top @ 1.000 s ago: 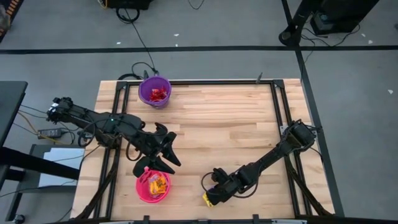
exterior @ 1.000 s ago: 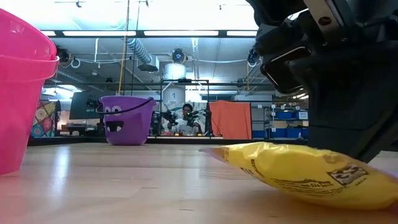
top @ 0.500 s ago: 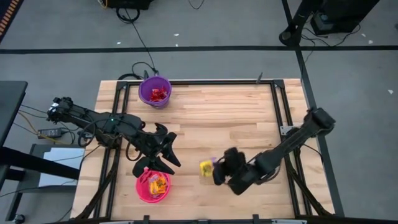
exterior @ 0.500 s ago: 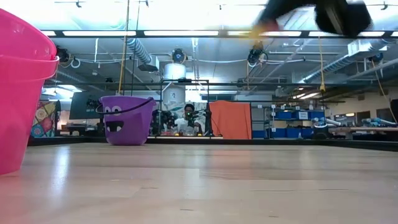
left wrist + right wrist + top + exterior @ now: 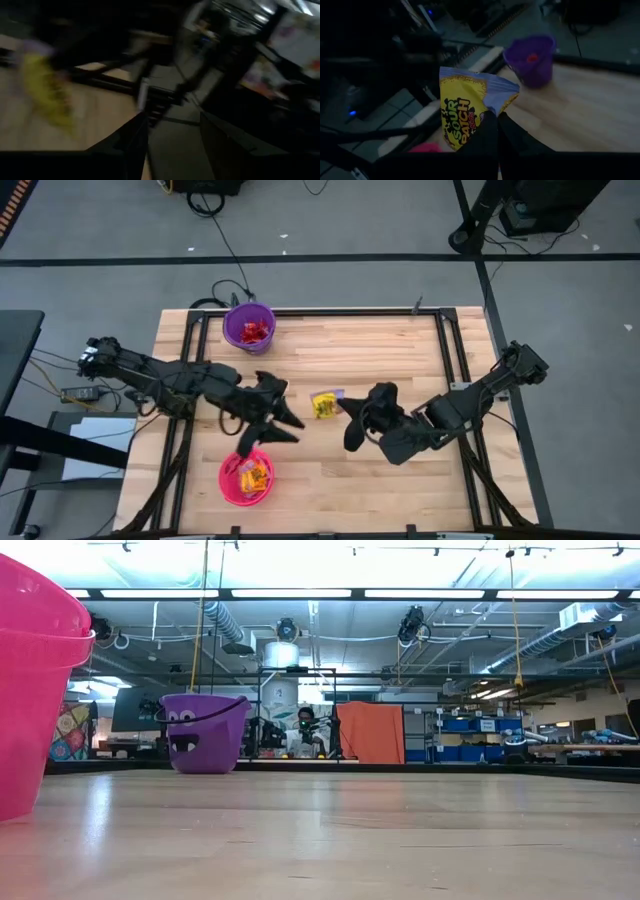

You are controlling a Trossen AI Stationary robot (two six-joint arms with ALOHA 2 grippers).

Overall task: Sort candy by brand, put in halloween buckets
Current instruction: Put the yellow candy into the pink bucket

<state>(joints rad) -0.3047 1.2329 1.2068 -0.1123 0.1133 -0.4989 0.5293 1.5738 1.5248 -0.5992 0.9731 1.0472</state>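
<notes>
My right gripper (image 5: pixel 341 407) hovers over the middle of the table, shut on a yellow candy packet (image 5: pixel 324 404) with red and purple print (image 5: pixel 462 114). My left gripper (image 5: pixel 284 413) is open just left of that packet, above the table and beyond the pink bucket (image 5: pixel 246 478). In the left wrist view the packet (image 5: pixel 47 92) is a yellow blur ahead of the fingers. The pink bucket holds yellow packets. The purple bucket (image 5: pixel 248 326) at the far edge holds red ones. Neither gripper shows in the low view. My right gripper pinches the yellow packet between its two fingers at one edge near a corner (image 5: pixel 487 116). The fingers come roughly level from the table's right. The packet is lifted clear of the table and stands out beyond the fingertips, its printed face toward the wrist camera.
Bare wood lies between the two buckets and across the table's right half. A black frame runs along the table's edges (image 5: pixel 440 330). In the low view the pink bucket (image 5: pixel 30 690) is close on the left and the purple bucket (image 5: pixel 203 732) stands far back.
My right gripper has lifted the yellow packet off the table by the near edge and carried it up and toward the table's middle, straight toward the far side. My left gripper has swung from above the pink bucket to the right, toward the packet.
</notes>
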